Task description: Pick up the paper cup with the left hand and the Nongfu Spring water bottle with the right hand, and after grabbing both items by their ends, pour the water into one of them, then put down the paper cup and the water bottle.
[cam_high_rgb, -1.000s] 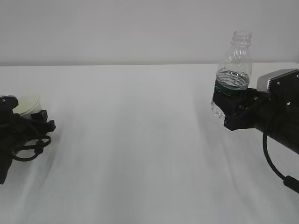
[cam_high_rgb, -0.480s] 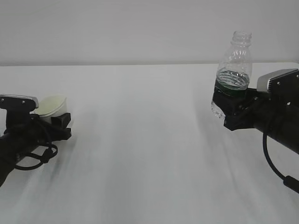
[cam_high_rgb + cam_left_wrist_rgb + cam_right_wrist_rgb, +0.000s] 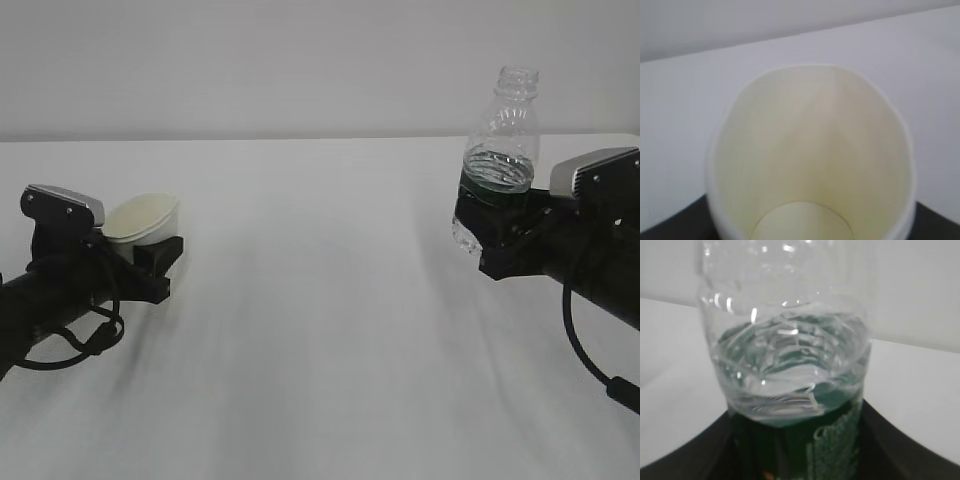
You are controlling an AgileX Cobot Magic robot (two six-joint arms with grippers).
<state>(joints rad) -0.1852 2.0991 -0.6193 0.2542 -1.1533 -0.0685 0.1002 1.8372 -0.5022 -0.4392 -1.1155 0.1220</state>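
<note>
On the right, right hand (image 3: 500, 235) clamped the Nongfu Spring water bottle (image 3: 497, 160), upright, aloft. Left hand (image 3: 150, 262) clamped the empty paper cup (image 3: 140, 218), well apart. Risk: thin cup deforming; water (image 3: 790, 375) missing the rim.

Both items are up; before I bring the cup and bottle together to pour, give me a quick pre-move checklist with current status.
1. Paper cup held by the left claw: ok, lifted, tilted slightly.
2. Cup inside empty and dry: ok, left wrist view shows a bare bottom.
3. Nongfu Spring water bottle held by the right claw: ok, upright, gripped at the label band.
4. Bottle uncapped: ok, open neck.
5. Water in the bottle: ok, level above the label.
6. Cup under the bottle mouth: not ok, they are far apart across the table.
</note>
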